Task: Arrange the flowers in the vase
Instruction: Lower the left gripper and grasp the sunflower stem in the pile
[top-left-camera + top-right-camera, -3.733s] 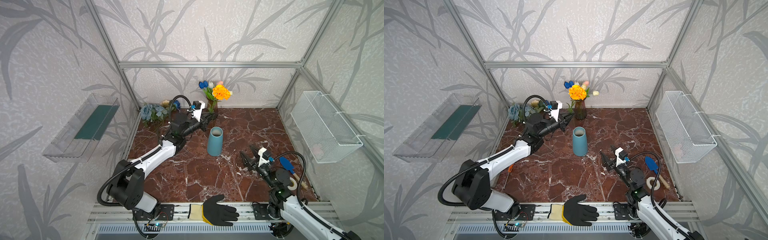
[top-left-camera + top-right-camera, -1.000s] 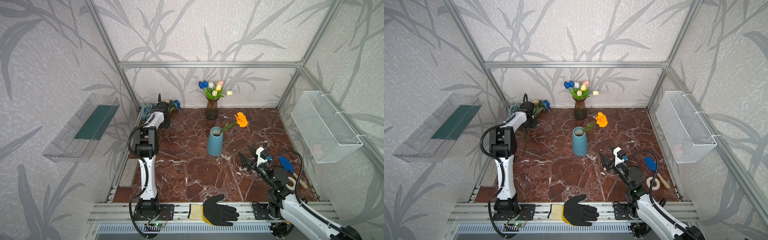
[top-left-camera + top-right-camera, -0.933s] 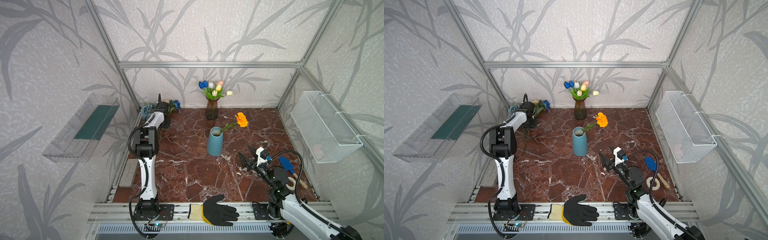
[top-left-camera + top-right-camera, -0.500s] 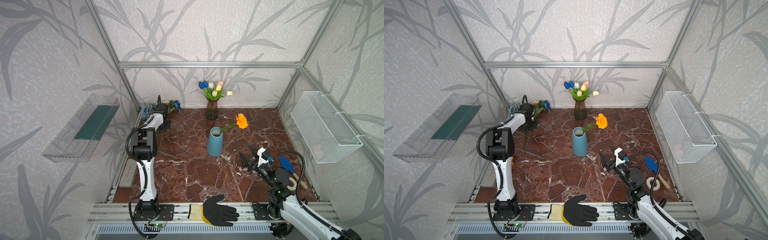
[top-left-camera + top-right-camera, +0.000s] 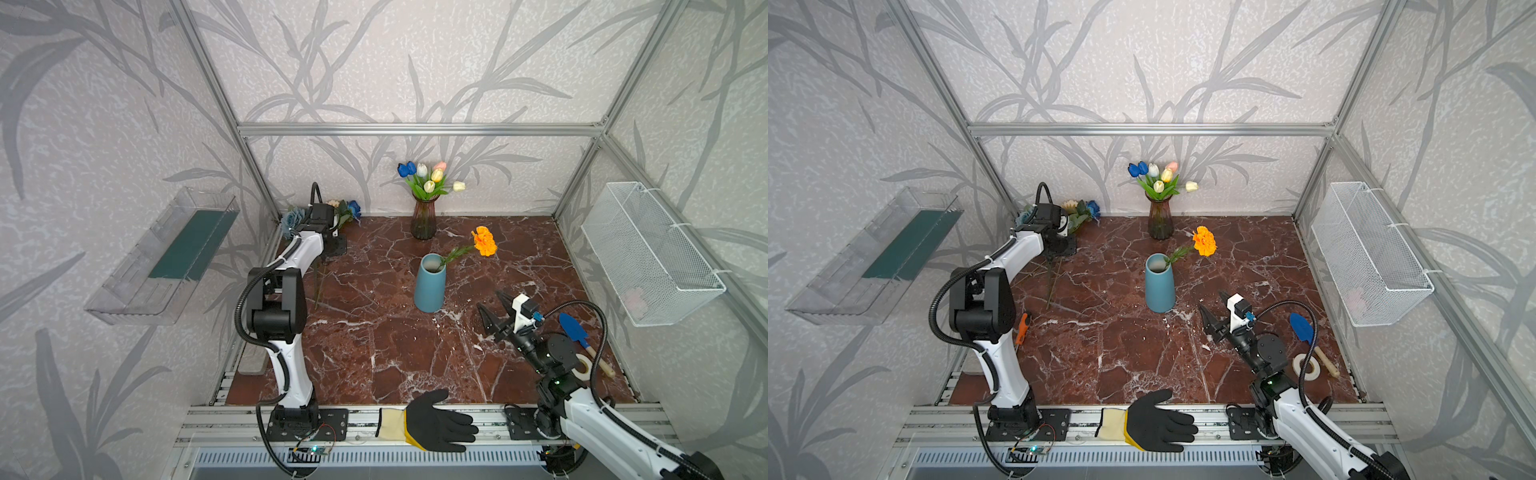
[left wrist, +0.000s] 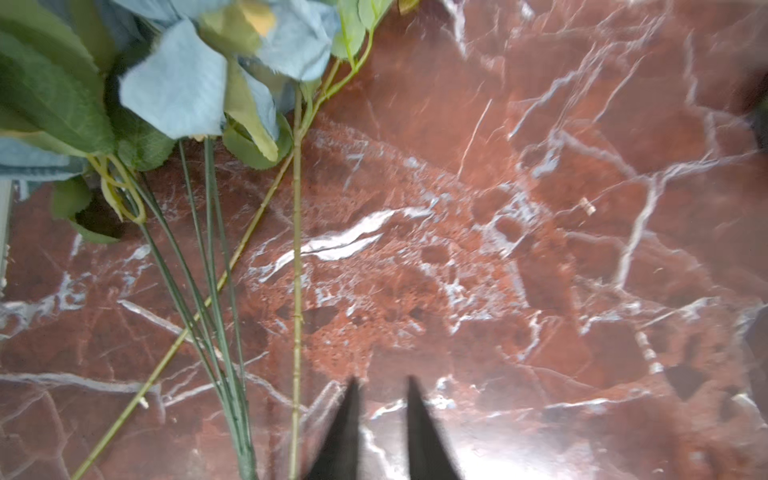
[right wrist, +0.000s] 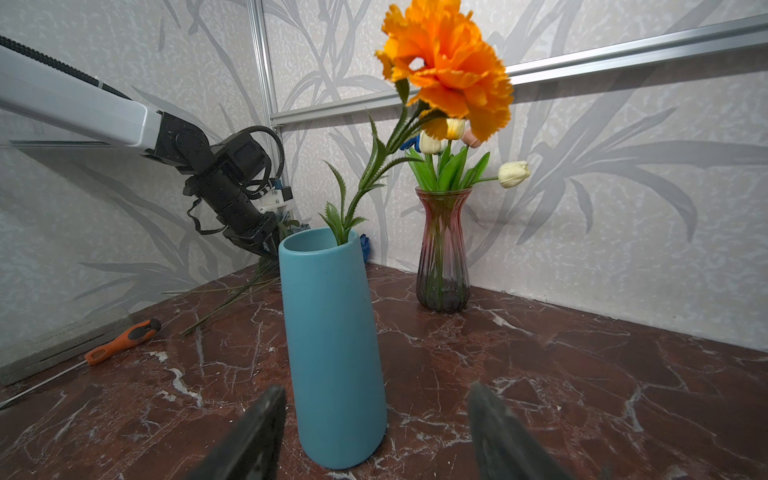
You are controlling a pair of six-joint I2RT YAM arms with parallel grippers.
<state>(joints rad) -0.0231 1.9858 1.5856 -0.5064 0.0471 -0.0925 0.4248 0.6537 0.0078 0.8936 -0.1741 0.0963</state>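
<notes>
- One red-marble worktop (image 5: pixel 374 353) beneath both claws.
- Tall blue vase (image 5: pixel 429 286) upright near the right claw (image 5: pixel 491 302), straight ahead of it and not touching; well apart from the left claw (image 6: pixel 380 419).
- Glass vase (image 5: pixel 423 220) of tulips (image 5: pixel 428 178) farther out from the right claw, beyond the blue vase.
- Several loose flowers flat on the worktop by the left claw: dusty-blue rose (image 6: pixel 178 83) ahead of it, thin green stems (image 6: pixel 216 270) just beside one fingertip, none between.
- Orange marigold (image 5: pixel 484 241) with stem in the blue vase, head leaning away from the left claw.
- Right claw spread wide, empty.
- Left claw parted narrowly, gripping nothing, bare marble in the gap.
</notes>
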